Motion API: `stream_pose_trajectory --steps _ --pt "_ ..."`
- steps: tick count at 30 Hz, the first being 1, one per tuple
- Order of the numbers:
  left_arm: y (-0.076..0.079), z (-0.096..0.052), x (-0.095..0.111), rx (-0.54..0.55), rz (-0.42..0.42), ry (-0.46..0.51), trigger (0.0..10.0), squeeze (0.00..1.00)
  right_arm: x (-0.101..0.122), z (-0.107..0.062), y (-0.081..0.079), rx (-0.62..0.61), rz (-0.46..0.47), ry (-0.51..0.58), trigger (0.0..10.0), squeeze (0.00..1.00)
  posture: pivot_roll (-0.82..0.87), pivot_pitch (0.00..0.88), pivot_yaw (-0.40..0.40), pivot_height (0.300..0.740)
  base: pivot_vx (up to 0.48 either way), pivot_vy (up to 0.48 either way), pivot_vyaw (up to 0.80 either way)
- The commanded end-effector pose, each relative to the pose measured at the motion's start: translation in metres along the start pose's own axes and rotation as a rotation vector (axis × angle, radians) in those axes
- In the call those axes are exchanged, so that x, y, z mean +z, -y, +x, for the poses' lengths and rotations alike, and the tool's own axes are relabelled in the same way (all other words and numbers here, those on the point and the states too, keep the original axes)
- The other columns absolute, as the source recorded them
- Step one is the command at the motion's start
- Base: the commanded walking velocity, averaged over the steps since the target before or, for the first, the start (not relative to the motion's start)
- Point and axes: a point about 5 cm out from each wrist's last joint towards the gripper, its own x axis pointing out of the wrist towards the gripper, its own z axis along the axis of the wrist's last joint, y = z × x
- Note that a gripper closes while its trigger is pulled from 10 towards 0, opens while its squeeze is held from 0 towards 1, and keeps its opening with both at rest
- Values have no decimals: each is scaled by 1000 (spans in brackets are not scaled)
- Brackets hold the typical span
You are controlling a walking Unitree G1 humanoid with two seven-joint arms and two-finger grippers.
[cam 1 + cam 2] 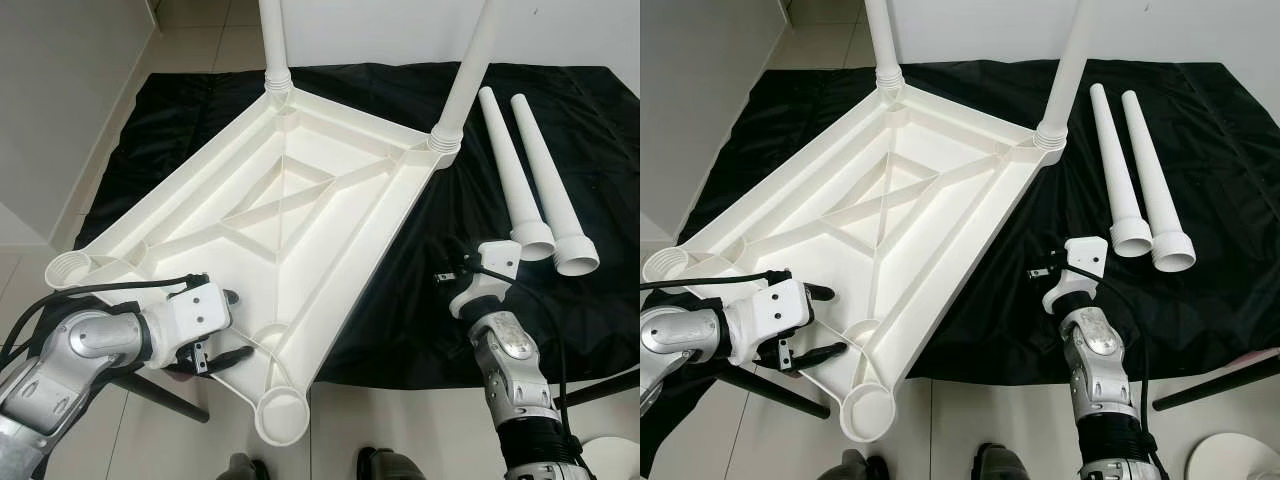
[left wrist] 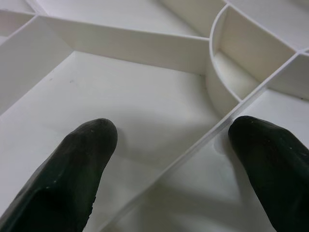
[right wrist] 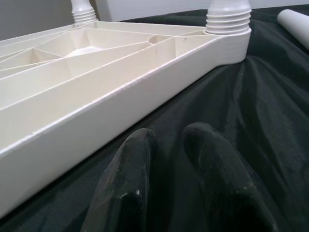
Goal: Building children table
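Two legs (image 1: 478, 70) seated in the upturned tabletop (image 1: 300, 210) on black cloth (image 1: 420, 320); two spares (image 1: 540, 190) lie beside. Left hand (image 1: 222, 325) open, straddling a rib. Right hand (image 3: 174, 159) closed, empty. Plastic looks light, stiff, slick; grip ribs.

Left gripper (image 1: 228, 325) low, forearm bent inward, fingers (image 2: 82, 159) spread. Right gripper (image 1: 452, 268) extended forward, fingers (image 3: 130, 179) nearly together.

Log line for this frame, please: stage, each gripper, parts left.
stage: two legs fitted | left gripper: open astride tabletop rib | right gripper: shut, above black cloth | left: two loose legs
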Motion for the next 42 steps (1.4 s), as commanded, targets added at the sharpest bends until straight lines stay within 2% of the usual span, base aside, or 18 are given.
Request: stream_pose_trajectory --steps 1,2,3,5,6,10,16,25,28,30,35,36,37,38,39,40,41,42 --pt "25 6 -23 -277 -82 -82 10000 0 -5 -1 -2 -1 3 -25 10000 0 -71 164 59 740 0 0 0" --pt "25 6 -23 -277 -82 -82 10000 0 -5 -1 -2 -1 3 -25 10000 0 -71 164 59 740 0 0 0" --pt "26 6 -17 -297 -114 -29 4392 0 -5 -2 -2 -4 1 -26 10000 0 -73 165 63 740 0 0 0" --pt "26 6 -17 -297 -114 -29 4392 0 -5 -2 -2 -4 1 -26 10000 0 -73 165 63 740 0 0 0" --pt "27 5 -11 -314 -161 34 0 0 -6 -3 -1 -9 0 -26 10000 0 -73 166 66 740 0 0 0" --pt "26 4 -6 -323 -201 85 0 0 -6 -3 -1 -12 -2 -28 10000 0 -73 168 67 740 0 0 0" --pt "25 3 -4 -323 -210 95 0 0 -6 -4 0 -15 -1 -31 10000 0 -72 170 67 740 0 0 0" --pt "33 8 -3 -322 -236 105 0 0 -6 -2 1 -21 -1 -28 10000 0 -73 166 67 740 0 0 0" --pt "32 10 -3 -297 -246 114 0 0 -5 -3 1 -23 -2 -27 10000 0 -74 166 66 740 0 0 0" --pt "24 17 -1 -208 -247 125 0 0 -5 -2 1 -28 0 -27 10000 0 -72 168 63 740 0 0 0" --pt "17 24 1 -112 -225 134 39 0 -5 -2 2 -31 2 -28 10000 0 -70 168 62 740 0 0 0" --pt "15 27 5 -85 -201 148 6824 0 -6 -2 2 -31 3 -28 10000 0 -70 168 61 740 0 0 0" --pt "14 28 7 -69 -184 158 6824 0 -6 -2 2 -31 3 -28 10000 0 -70 168 61 740 0 0 0" --pt "15 30 11 -63 -187 170 10000 0 -6 -1 1 -31 4 -27 10000 0 -70 166 61 740 0 0 0" --pt "15 30 11 -63 -187 170 10000 0 -6 -1 1 -31 4 -27 10000 0 -70 166 61 740 0 0 0" --pt "16 32 13 -74 -197 183 10000 306 -6 -1 1 -30 5 -27 10000 0 -71 166 61 740 0 0 0" --pt "16 32 13 -74 -197 183 10000 306 -6 -1 1 -30 5 -27 10000 0 -71 166 61 740 0 0 0" --pt "17 32 16 -86 -207 197 10000 1000 -6 -1 1 -31 5 -27 10000 0 -72 164 63 740 0 0 0"
